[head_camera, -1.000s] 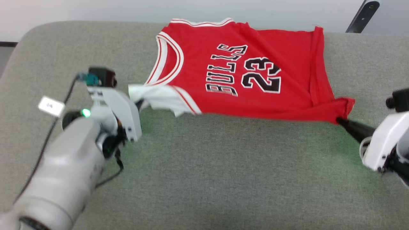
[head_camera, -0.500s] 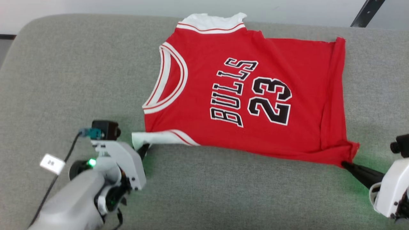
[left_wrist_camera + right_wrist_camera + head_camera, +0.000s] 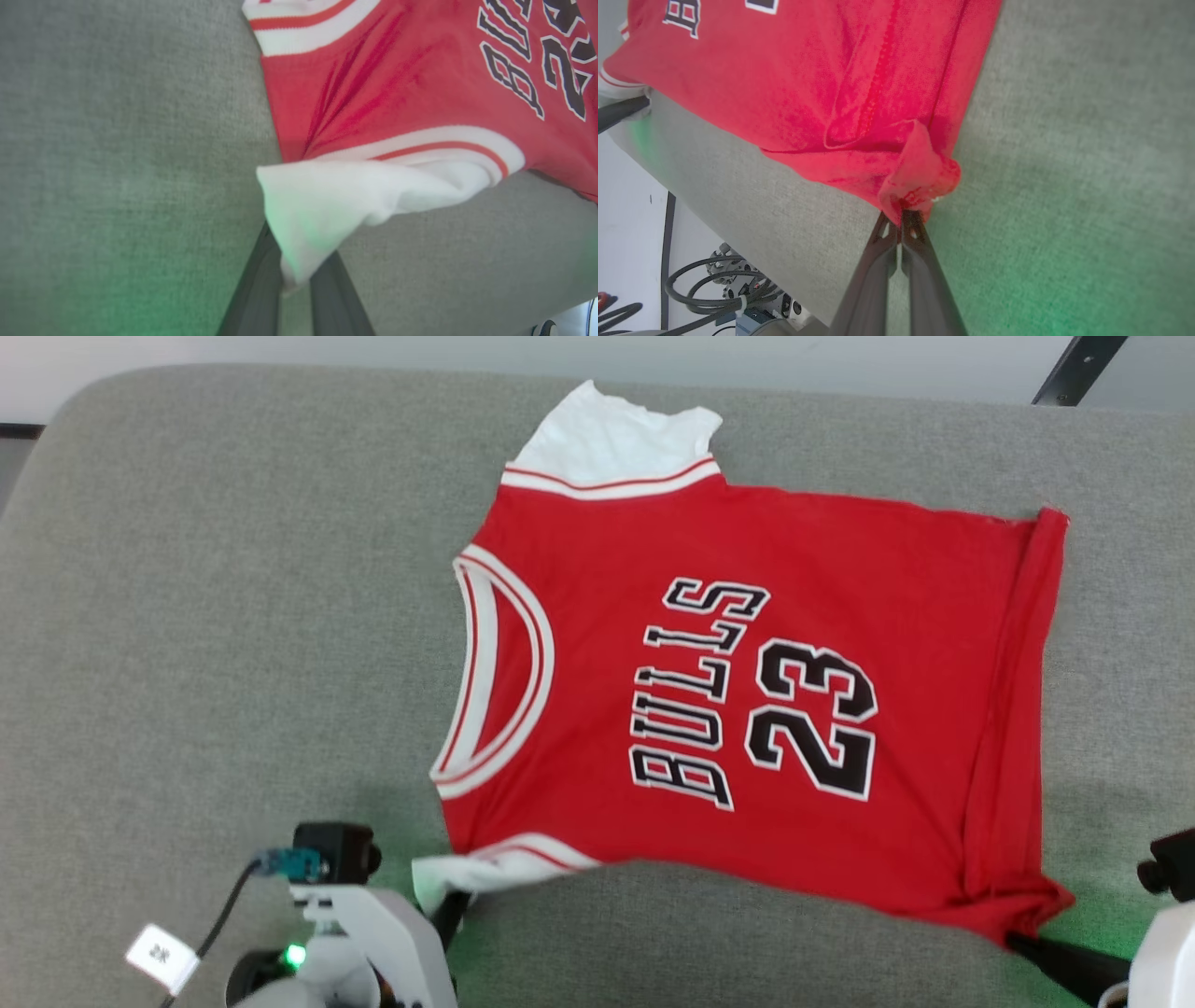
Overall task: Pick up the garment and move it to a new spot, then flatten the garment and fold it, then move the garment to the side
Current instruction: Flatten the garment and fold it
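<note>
1. Garment (image 3: 747, 691), in the head view, lies spread print side up on the gray padded table (image 3: 233, 616), collar to the left and hem to the right. Black, white-outlined letters read "BULLS" with "23" beside them, both turned sideways. One white sleeve lies flat at the far edge. The left gripper (image 3: 450, 907) reaches in from the near left, its dark fingers at the near sleeve. A small white tag (image 3: 161, 957) hangs by its wrist, its writing too small to read. The right gripper (image 3: 1016, 943) reaches in from the near right, its tip at the near hem corner.
2. In the left wrist view, the two fingers are clenched on the tip of the near white sleeve (image 3: 327, 205), which is drawn to a point between them. Only parts of the lettering show at the upper right.
3. In the right wrist view, the fingers are pressed together, pinching the bunched red hem corner (image 3: 920, 177). A folded strip runs along the hem. Cables (image 3: 714, 289) lie beyond the table edge.
</note>
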You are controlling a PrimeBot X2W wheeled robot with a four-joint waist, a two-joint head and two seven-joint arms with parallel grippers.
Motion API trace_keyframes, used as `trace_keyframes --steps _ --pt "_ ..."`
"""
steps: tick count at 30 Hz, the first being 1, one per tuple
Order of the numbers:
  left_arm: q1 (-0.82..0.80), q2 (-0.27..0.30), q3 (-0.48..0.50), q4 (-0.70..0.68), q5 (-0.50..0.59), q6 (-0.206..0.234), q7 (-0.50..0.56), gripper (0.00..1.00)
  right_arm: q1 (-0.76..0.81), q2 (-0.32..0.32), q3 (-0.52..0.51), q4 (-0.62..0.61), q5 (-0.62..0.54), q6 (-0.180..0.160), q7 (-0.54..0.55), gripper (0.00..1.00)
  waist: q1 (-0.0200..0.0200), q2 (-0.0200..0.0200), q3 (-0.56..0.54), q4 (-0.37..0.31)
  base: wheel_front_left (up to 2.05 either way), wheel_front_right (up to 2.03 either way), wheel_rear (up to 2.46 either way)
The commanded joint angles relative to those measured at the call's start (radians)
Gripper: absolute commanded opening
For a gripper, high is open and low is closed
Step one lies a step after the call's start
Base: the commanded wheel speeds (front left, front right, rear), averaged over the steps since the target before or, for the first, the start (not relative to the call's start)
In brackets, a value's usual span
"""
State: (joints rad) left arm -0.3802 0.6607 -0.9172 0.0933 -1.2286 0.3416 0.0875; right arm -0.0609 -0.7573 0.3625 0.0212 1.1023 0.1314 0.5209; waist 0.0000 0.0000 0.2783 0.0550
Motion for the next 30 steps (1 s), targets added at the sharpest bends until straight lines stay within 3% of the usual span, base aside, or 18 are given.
trace_keyframes --steps 1,10,15,21,30 --pt "0.087 0.006 -0.041 0.000 -0.018 0.026 0.043 0.00 0.051 0.000 -0.003 0.005 0.008 -0.002 0.026 0.00 0.0000 0.0000 0.001 0.001 0.00 0.00 0.00" --pt "0.050 0.141 -0.002 -0.164 0.012 0.116 0.072 0.00 0.076 0.011 -0.104 -0.038 -0.011 -0.002 0.102 0.00 0.0000 0.0000 0.000 -0.007 0.00 0.00 0.00" --pt "-0.043 0.191 0.001 -0.230 0.049 0.131 0.143 0.02 0.009 0.032 -0.157 -0.045 -0.061 -0.002 0.158 0.00 0.0000 0.0000 0.006 -0.017 0.00 0.00 0.00" --pt "-0.184 0.217 -0.002 -0.232 0.089 0.107 0.244 0.00 -0.108 0.078 -0.199 -0.028 -0.144 -0.002 0.232 0.00 0.0000 0.0000 0.024 -0.030 0.00 0.00 0.00" --pt "-0.402 0.174 -0.002 -0.126 0.125 0.019 0.365 0.00 -0.319 0.159 -0.189 0.009 -0.258 -0.002 0.306 0.00 0.0000 0.0000 0.070 -0.053 0.00 0.00 0.00"
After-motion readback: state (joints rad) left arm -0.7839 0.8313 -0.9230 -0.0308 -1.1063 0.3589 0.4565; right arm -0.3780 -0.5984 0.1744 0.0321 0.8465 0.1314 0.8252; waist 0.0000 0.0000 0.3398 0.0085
